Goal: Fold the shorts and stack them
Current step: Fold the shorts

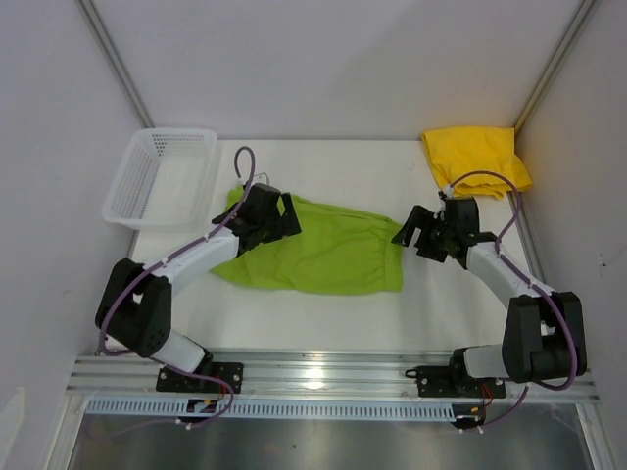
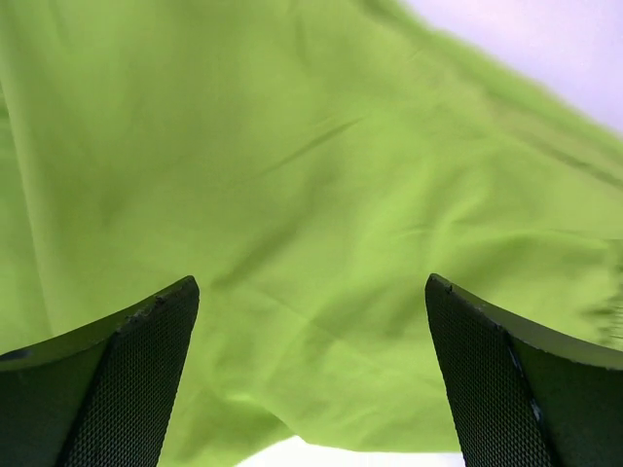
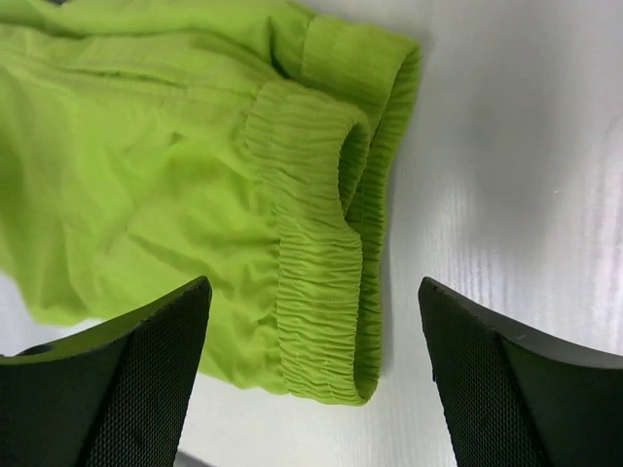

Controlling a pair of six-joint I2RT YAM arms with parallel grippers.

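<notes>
Right gripper (image 3: 313, 292) spread, holding nothing, at 3 o'clock waistband of lime green shorts (image 1: 323, 253) | left gripper (image 2: 311, 287) spread above their 10 o'clock part | yellow shorts (image 1: 475, 157) bunched at table (image 1: 392, 318) 1 o'clock corner

No legible text, brand, number or sign is recorded in any of the three views. No lettering can be made out on the lime green shorts (image 1: 323, 250), the yellow shorts (image 1: 475, 157) or the white mesh basket (image 1: 181, 131).
</notes>
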